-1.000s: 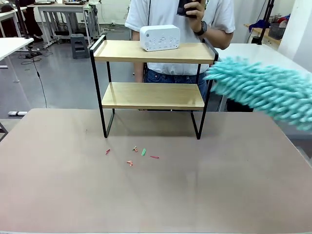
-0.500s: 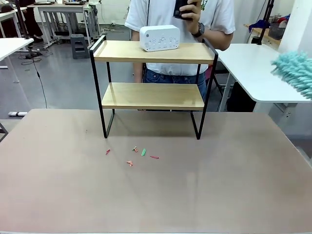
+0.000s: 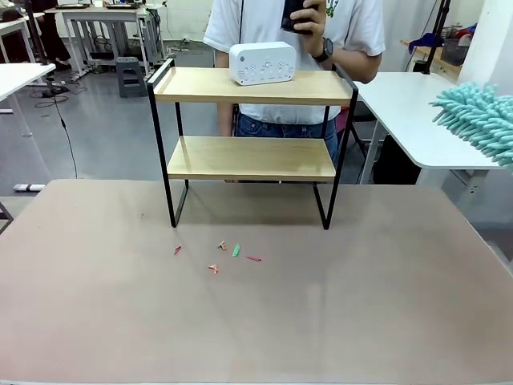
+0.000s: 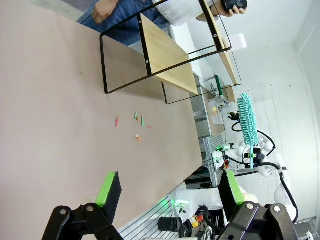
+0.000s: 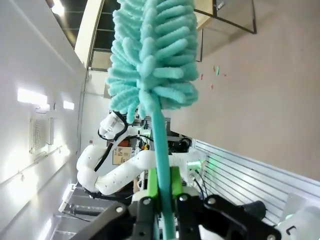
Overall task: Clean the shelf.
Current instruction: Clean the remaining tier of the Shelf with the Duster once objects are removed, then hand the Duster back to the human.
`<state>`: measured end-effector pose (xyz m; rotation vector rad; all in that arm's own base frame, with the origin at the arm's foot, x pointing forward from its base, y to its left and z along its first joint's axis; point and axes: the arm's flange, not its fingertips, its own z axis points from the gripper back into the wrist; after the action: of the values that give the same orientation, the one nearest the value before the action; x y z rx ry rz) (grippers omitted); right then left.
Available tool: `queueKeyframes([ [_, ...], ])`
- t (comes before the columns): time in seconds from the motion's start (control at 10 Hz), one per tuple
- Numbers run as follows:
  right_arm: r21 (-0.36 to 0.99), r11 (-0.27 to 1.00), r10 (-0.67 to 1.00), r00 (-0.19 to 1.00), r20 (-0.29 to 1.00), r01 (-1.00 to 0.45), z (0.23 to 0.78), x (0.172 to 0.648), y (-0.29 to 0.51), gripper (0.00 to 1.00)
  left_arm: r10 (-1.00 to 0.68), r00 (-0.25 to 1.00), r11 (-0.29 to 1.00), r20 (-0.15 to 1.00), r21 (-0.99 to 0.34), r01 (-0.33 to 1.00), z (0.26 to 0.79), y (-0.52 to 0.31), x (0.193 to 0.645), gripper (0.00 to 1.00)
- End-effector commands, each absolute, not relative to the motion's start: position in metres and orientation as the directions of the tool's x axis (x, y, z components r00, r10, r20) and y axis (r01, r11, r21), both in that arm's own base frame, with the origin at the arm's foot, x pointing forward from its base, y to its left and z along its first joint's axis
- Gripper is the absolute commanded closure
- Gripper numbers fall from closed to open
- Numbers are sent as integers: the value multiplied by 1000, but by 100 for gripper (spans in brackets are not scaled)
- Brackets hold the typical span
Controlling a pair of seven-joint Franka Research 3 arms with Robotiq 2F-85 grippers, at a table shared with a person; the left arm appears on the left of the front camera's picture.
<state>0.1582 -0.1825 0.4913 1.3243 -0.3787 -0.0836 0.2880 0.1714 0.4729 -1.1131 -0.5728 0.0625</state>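
The left pincer (image 4: 167, 187) hangs released and empty over the bench (image 3: 361, 313), so it poses little hazard. A few coloured scraps (image 3: 216, 258) lie on the bench in front of the shelf's left legs, and a low sweep would probably scatter them rather than clear them. The shelf (image 3: 200, 84) stands at the middle of the far edge on thin black legs. A sideways stroke that catches the frame could shove or tip it toward the person (image 3: 353, 32) standing just behind. A white box (image 3: 263, 62) sits on the top board, and a careless pass could knock it off the back. The duster (image 3: 481, 120) hangs off the right edge, well apart from the shelf, its handle clenched in the right pincer (image 5: 164, 185). The long fluffy head likely flexes, so contact with the boards may be uneven.

The bench top is matt pale brown and otherwise bare. White tables (image 3: 20, 74) stand left and right on a grey floor (image 3: 104, 136).
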Motion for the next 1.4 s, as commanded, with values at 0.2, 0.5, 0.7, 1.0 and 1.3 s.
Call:
queueKeyframes([
  [0.2, 950, 258, -271, 931, 246, -175, 491, 156, -185, 88, 333, 842, 444, 425, -858, 258, 473, 169, 289, 0],
  [0.5, 950, 258, -271, 931, 246, -175, 491, 156, -185, 88, 333, 842, 444, 425, -858, 258, 473, 169, 289, 0],
  [0.7, 950, 258, -271, 931, 246, -175, 491, 156, -185, 88, 333, 842, 444, 425, -858, 258, 473, 169, 289, 0],
  [1.0, 956, 250, -276, 936, 220, -151, 491, 158, -183, 88, 327, 855, 456, 404, -859, 232, 473, 171, 288, 0],
  [1.3, 781, 368, -32, 833, 553, -504, 608, 176, -143, 88, -58, 778, 350, 626, -717, 603, 580, 73, 325, 0],
])
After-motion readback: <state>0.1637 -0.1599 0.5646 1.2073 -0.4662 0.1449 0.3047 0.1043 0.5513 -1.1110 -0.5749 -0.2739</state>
